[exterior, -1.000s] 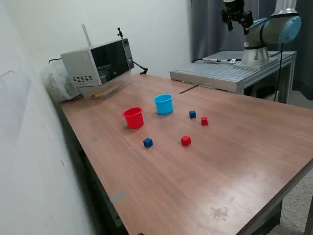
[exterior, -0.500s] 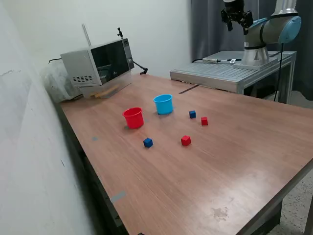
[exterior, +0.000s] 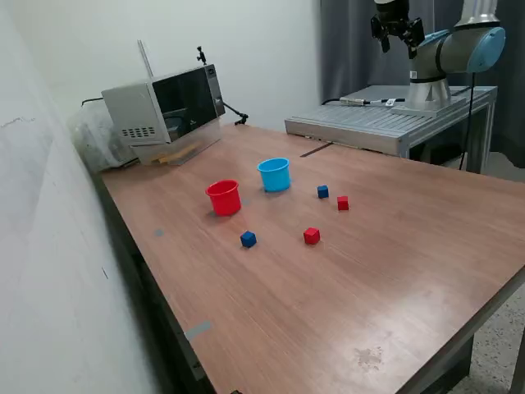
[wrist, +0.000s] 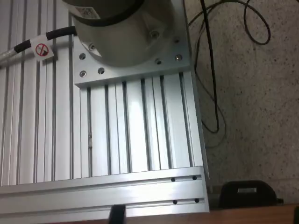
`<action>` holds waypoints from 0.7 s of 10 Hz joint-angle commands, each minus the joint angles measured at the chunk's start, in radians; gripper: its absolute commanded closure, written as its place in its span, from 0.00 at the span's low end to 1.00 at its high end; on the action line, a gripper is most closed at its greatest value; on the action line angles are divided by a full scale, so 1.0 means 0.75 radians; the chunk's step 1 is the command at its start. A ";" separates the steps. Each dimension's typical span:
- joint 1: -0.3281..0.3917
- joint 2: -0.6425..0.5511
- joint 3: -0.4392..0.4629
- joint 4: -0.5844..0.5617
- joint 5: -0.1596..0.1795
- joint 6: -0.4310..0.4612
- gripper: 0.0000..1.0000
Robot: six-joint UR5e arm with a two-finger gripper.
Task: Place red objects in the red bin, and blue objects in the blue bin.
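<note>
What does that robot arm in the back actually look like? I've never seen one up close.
The arm is built from rounded silver-grey tube sections, with a light-blue cap over one joint. It stands on a round grey base bolted to a ribbed aluminium plate. At its tip sits a small black gripper. The wrist view shows a black cable trailing across the speckled floor.

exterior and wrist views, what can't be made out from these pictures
- Gripper, exterior view: small, far and dark against the curtain, though it looks open. The wrist view shows just the two fingertips.
- Red cup and blue cup, exterior view: near walls hide the bottoms, so contents are unknown.
- Microwave, exterior view: dark door hides the inside.
- Wrist view: cubes and cups are out of frame; mostly the robot's base, aluminium plate and floor show.
</note>
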 commanded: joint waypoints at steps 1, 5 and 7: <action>-0.002 -0.001 -0.003 0.000 -0.002 0.000 0.00; 0.000 -0.001 0.011 0.002 -0.004 0.002 0.00; -0.008 -0.001 0.011 0.004 -0.006 0.002 0.00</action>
